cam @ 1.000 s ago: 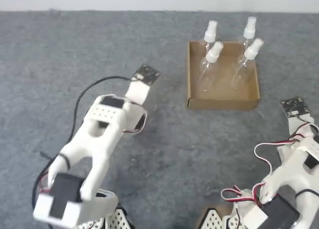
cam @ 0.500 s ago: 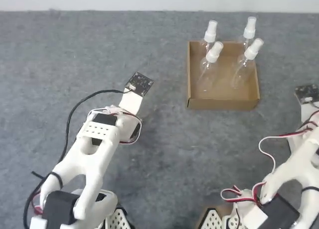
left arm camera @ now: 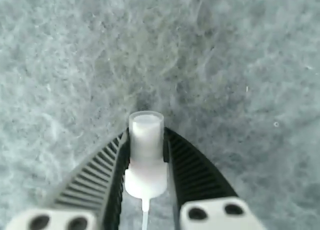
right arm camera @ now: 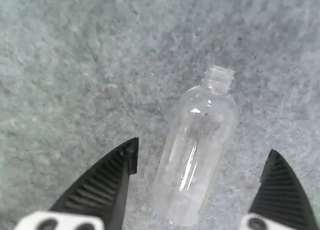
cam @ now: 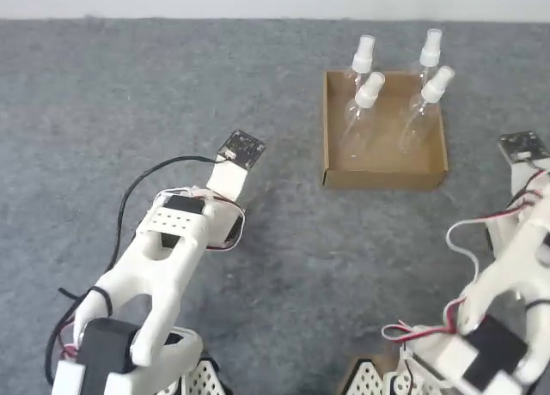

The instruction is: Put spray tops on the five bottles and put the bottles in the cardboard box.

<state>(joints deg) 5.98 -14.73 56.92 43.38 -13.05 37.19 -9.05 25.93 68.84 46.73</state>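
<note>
Left gripper (left arm camera: 146, 135) clamps a white spray top (left arm camera: 146, 152); right gripper (right arm camera: 202, 147) gapes over a clear, open-necked bottle (right arm camera: 197, 160).

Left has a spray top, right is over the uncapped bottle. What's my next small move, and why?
Probably lower the right gripper and close on the bottle. It hangs open astride the bottle, which lies uncapped on the carpet, and the left gripper, shut on the spray top, needs the bottle held steady to fit it.
</note>
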